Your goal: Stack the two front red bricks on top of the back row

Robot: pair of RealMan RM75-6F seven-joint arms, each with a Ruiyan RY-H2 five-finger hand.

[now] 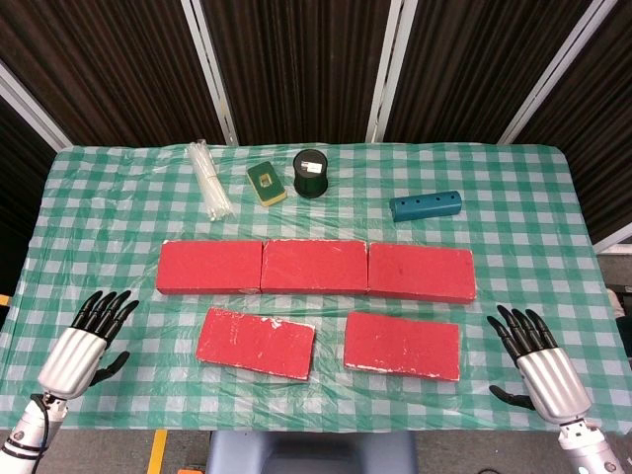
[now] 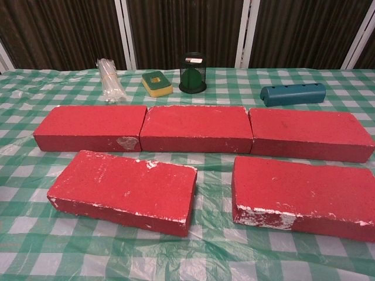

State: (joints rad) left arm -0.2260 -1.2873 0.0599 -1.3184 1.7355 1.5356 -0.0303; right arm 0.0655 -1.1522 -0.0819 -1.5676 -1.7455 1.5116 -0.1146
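Three red bricks form the back row: left (image 1: 209, 267) (image 2: 91, 127), middle (image 1: 314, 266) (image 2: 196, 128) and right (image 1: 421, 272) (image 2: 310, 133), set end to end. In front lie two more red bricks, the front left one (image 1: 256, 342) (image 2: 124, 189) slightly skewed, the front right one (image 1: 402, 345) (image 2: 304, 196) nearly square to the row. My left hand (image 1: 87, 341) hovers open near the table's left front, apart from the bricks. My right hand (image 1: 538, 360) is open at the right front. Neither hand shows in the chest view.
Behind the row stand a bundle of clear straws (image 1: 209, 179), a green-and-yellow sponge (image 1: 267, 183), a dark green cylindrical container (image 1: 311, 173) and a teal block with holes (image 1: 425, 205). A green checked cloth under plastic film covers the table (image 1: 533, 227).
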